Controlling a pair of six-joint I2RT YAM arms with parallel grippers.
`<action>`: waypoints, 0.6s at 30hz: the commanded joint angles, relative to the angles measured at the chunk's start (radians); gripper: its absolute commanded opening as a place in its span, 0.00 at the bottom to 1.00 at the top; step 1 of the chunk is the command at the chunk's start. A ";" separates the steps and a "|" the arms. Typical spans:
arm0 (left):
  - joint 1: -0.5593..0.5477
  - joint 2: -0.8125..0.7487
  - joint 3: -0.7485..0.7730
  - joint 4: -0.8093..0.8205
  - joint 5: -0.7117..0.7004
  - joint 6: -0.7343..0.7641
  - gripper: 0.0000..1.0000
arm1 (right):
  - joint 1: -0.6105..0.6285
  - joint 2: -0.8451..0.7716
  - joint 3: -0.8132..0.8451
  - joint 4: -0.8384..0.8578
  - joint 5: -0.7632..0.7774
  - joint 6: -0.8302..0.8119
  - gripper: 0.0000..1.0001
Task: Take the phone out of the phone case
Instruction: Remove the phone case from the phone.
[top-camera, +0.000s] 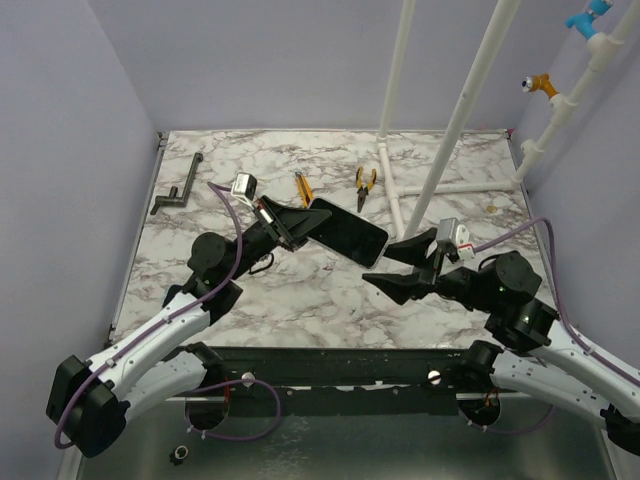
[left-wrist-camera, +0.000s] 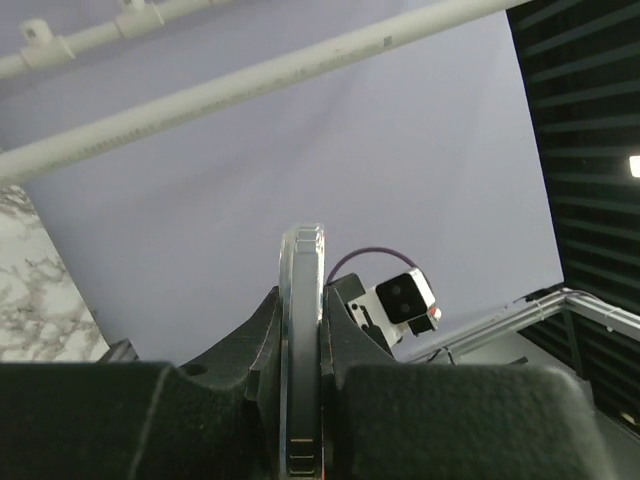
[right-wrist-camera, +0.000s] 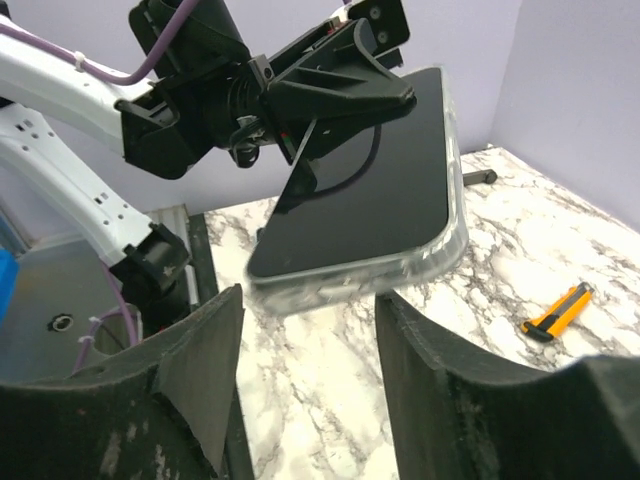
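The left fingers (top-camera: 290, 224) clamp one phone (top-camera: 347, 232); right fingers (right-wrist-camera: 200, 370) stand apart.

The phone (right-wrist-camera: 370, 190) was glossy black, its case (right-wrist-camera: 455, 232) clear, between the left gripper's (top-camera: 303, 223) black jaws. Beneath the right gripper's (top-camera: 385, 262) black jaws, the table (top-camera: 300, 292) was white marble veined grey. The cables (top-camera: 515, 230) were purple.

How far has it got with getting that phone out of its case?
Done: the left gripper has the cased phone clamped and lifted off the table. In hand: the open right gripper sits at its free end, not gripping. Left: the clear case still wraps the phone, so the separation itself remains.
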 joint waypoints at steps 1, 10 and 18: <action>0.052 -0.076 0.053 -0.060 0.003 0.083 0.00 | -0.004 -0.087 -0.016 -0.062 0.074 0.104 0.74; 0.082 -0.200 -0.048 -0.070 -0.132 0.249 0.00 | -0.004 -0.137 -0.136 0.271 0.380 0.570 0.81; 0.082 -0.204 -0.045 -0.070 -0.029 0.289 0.00 | -0.004 0.022 -0.059 0.274 0.556 0.824 0.76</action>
